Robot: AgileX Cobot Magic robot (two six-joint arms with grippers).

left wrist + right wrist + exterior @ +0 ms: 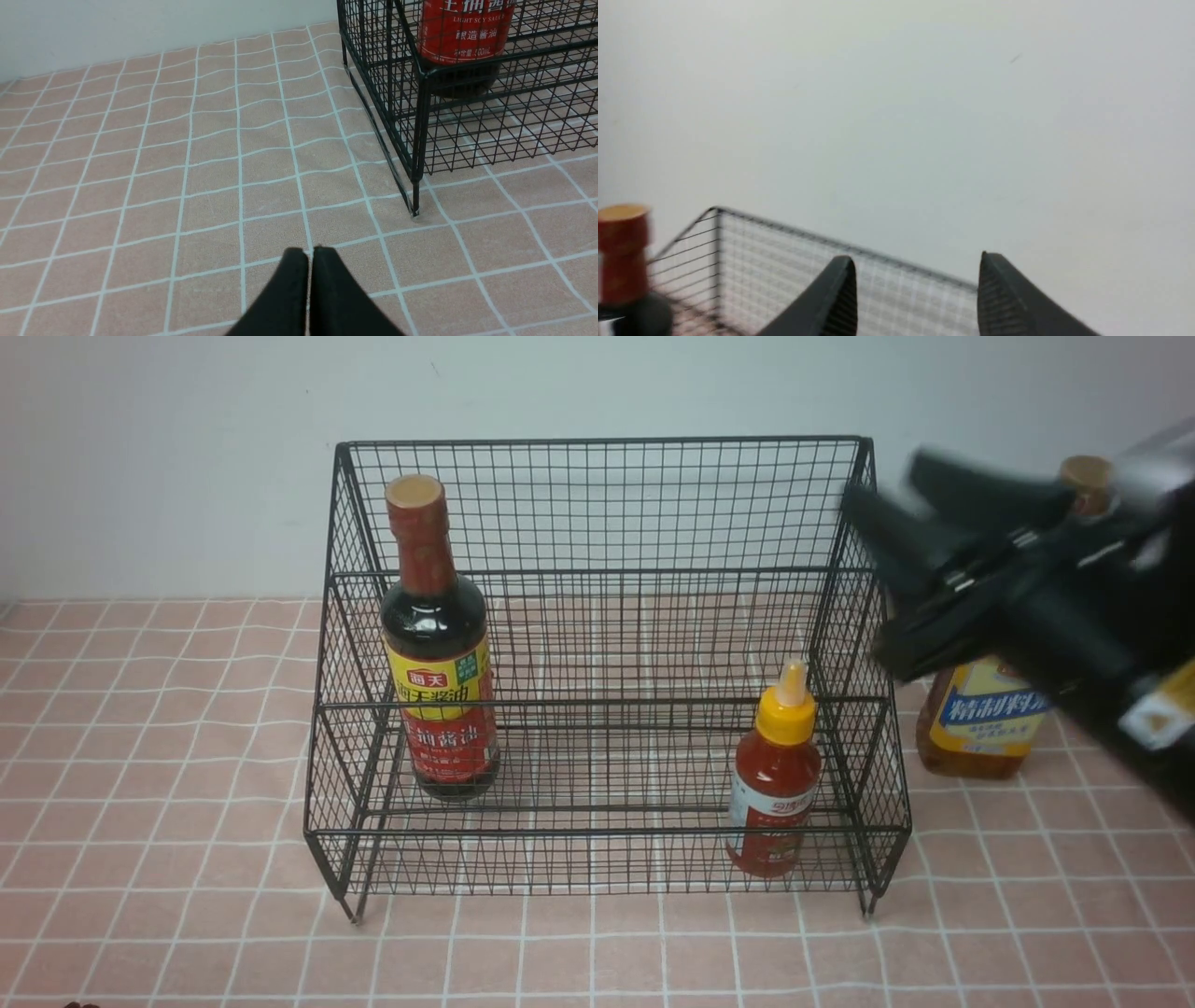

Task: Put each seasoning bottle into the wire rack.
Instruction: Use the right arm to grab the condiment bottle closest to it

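Note:
The black wire rack (pixel 607 504) stands mid-table. Inside on its left is the dark soy bottle (pixel 437 644) with a red-yellow label and tan cap; its lower part shows in the left wrist view as the soy bottle (pixel 462 32). The small red sauce bottle (pixel 775 775) with a yellow nozzle cap stands inside at the front right. The tall amber bottle (pixel 980 719) with a yellow-blue label stands on the table right of the rack, partly hidden by my right arm. My right gripper (pixel 892 495) hovers open and empty, blurred, near the rack's upper right corner. My left gripper (pixel 310 252) is shut over bare tablecloth.
A pink checked cloth (pixel 168 775) covers the table. A plain pale wall (pixel 187 448) rises behind the rack. The rack's front left foot (pixel 415 212) stands close ahead of my left gripper.

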